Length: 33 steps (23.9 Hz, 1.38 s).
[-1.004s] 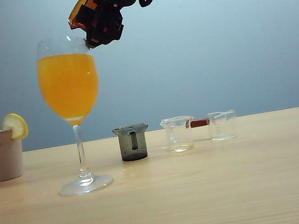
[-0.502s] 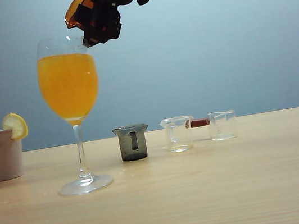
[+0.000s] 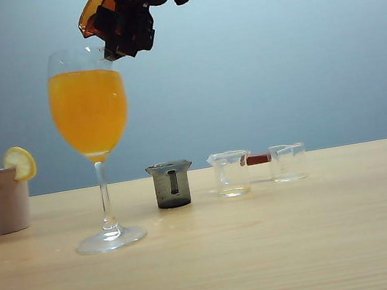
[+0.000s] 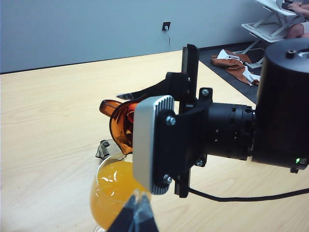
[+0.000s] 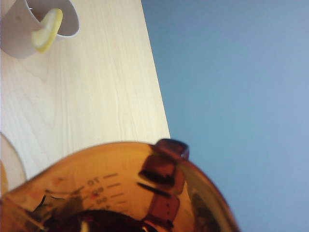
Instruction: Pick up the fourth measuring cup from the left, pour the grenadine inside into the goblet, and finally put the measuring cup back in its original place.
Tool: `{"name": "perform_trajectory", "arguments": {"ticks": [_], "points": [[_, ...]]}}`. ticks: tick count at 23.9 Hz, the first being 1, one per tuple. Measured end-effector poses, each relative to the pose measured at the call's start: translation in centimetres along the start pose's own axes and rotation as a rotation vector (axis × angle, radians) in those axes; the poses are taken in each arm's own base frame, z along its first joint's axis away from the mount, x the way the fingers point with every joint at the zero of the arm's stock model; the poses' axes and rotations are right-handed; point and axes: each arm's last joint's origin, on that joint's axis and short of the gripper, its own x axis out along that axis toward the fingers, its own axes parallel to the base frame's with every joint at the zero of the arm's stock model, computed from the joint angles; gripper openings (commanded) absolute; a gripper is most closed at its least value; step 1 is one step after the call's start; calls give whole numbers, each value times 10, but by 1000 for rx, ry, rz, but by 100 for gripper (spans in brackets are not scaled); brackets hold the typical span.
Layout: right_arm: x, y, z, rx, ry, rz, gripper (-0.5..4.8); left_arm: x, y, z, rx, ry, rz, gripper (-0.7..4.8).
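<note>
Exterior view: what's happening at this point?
The right pincer, high over the goblet, holds the amber cup tipped toward its rim. The goblet is full of orange juice. The left pincer hangs shut near the goblet, holding nothing. The other cups stand on the table.

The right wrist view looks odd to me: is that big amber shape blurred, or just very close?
Right wrist view: the amber measuring cup fills the lower part of the frame, soft-edged from closeness, held by the right gripper. Exterior view: goblet sharp. Left wrist view: left gripper dark, slightly blurred.
</note>
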Motion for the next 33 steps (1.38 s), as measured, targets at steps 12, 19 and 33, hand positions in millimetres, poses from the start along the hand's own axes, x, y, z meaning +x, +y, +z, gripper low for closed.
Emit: {"name": "perform_trajectory", "arguments": {"ticks": [12,19,33], "points": [[0,0,1,-20,-2,1,75,0,0,0,0,0,0,-5],[-4,8,14,-81,-34,16,74,0,0,0,0,0,0,-5],[-3,7,11,-182,9,-7,74,0,0,0,0,0,0,-5]]}}
